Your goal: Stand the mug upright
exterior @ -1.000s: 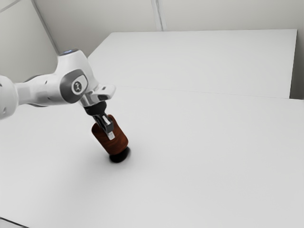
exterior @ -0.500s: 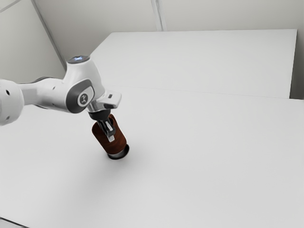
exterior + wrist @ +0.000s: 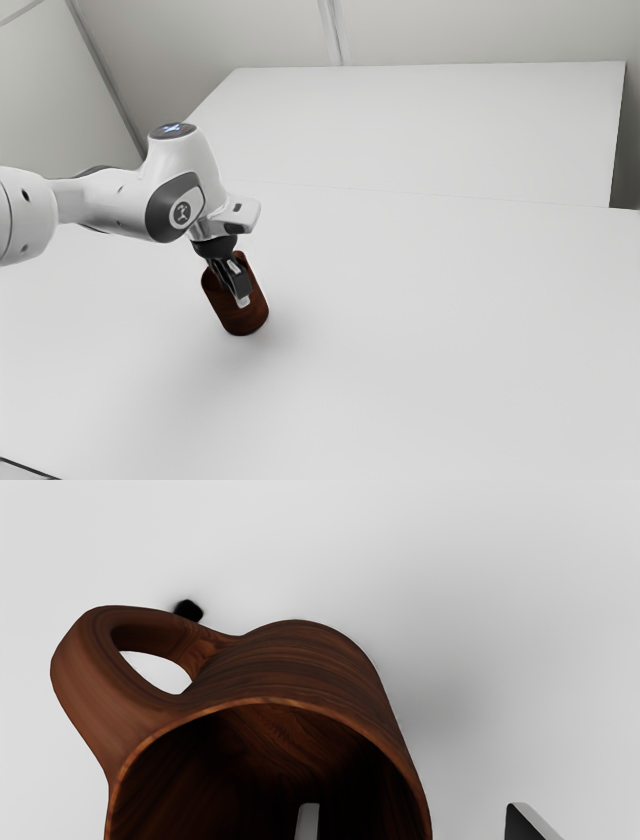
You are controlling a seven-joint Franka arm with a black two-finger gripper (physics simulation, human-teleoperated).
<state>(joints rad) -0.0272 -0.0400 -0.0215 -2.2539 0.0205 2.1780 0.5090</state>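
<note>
Beneath the gripper (image 3: 411, 807), the mug (image 3: 300, 665) is settling lower, apparently seating upright on the table (image 3: 420, 330); widely parted fingers (image 3: 307, 825) are straddling its rim, clamping nothing.

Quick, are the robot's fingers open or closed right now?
Open: the fingers stand apart, one inside the mug, one outside, not pinching its side.

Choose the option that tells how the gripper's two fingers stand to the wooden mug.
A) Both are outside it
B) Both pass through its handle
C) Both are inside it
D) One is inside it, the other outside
D: in the wrist view, one finger of the gripper shows within the mouth of the mug, while the other finger is out beyond its wall.
</note>
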